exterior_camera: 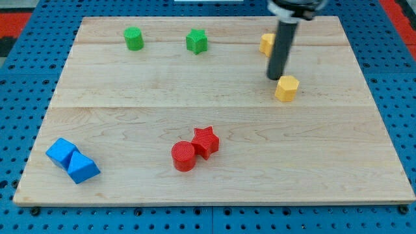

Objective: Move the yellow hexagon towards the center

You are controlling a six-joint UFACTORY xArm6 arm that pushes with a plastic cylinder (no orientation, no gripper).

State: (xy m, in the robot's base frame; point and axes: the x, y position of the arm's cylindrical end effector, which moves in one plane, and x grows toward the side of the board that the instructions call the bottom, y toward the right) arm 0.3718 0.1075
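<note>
The yellow hexagon (286, 88) lies on the wooden board (214, 149), right of the middle and in the upper half. My tip (275, 77) stands just to the upper left of it, touching or nearly touching its edge. A second yellow block (266, 43) sits near the view's top, partly hidden behind the rod; its shape is unclear.
A green cylinder-like block (134, 39) and a green star (196, 41) lie near the top edge. A red cylinder (184, 156) and a red star (205, 141) touch each other below the middle. Two blue blocks (72, 160) sit together at the lower left corner.
</note>
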